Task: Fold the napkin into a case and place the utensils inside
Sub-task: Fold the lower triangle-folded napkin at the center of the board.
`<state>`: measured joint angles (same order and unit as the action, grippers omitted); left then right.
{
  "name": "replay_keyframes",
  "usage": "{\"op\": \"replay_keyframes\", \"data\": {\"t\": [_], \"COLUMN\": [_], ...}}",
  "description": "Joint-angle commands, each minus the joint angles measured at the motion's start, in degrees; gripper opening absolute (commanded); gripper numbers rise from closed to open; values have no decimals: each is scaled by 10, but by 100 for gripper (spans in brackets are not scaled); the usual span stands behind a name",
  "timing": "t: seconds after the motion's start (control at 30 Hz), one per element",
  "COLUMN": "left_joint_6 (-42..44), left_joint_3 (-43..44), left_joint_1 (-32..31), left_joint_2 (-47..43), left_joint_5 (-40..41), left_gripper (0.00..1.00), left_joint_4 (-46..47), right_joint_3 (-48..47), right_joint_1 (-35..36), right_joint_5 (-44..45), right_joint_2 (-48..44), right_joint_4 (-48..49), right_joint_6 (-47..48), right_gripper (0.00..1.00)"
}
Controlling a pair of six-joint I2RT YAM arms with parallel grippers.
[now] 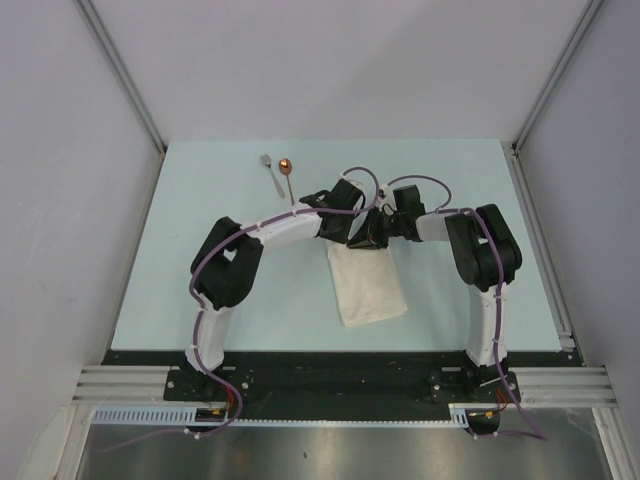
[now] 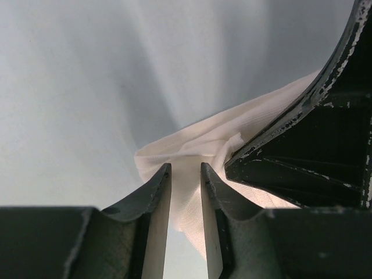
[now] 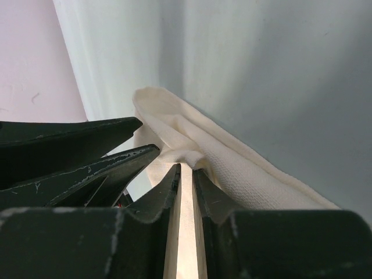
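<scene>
The off-white napkin [image 1: 367, 285] lies folded as a long layered strip in the middle of the table, its far end lifted under both grippers. My right gripper [image 3: 186, 170] is shut on a bunched fold of the napkin [image 3: 244, 168]; in the top view it [image 1: 385, 232] sits at the strip's far end. My left gripper [image 2: 186, 168] stands narrowly open right beside it, with the napkin [image 2: 192, 145] showing between and beyond its fingers; it also shows in the top view [image 1: 362, 236]. The silver fork [image 1: 269, 172] and the copper-bowled spoon [image 1: 288, 172] lie side by side at the far left.
The right gripper's black fingers [image 2: 308, 145] crowd the right of the left wrist view, and the left gripper's fingers [image 3: 75, 157] crowd the left of the right wrist view. Grey walls and metal posts enclose the pale table [image 1: 181, 268].
</scene>
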<state>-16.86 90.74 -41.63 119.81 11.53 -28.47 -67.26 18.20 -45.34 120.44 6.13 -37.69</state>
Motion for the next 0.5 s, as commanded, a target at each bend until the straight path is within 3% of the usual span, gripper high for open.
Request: {"op": "replay_keyframes", "data": {"t": [0.0, 0.47], "left_joint_6": [14, 26], "left_joint_3": [0, 6], "left_joint_1": [-5, -5], "left_joint_2": [-15, -5], "left_joint_5": [-16, -31], "left_gripper": [31, 30], "left_joint_4": [2, -17], "right_joint_3": [-18, -23], "right_joint_1": [-3, -4], "right_joint_5": [2, -3], "right_joint_2": [10, 15], "right_joint_4": [6, 6], "right_joint_6": [9, 8], "right_gripper": [17, 17]}}
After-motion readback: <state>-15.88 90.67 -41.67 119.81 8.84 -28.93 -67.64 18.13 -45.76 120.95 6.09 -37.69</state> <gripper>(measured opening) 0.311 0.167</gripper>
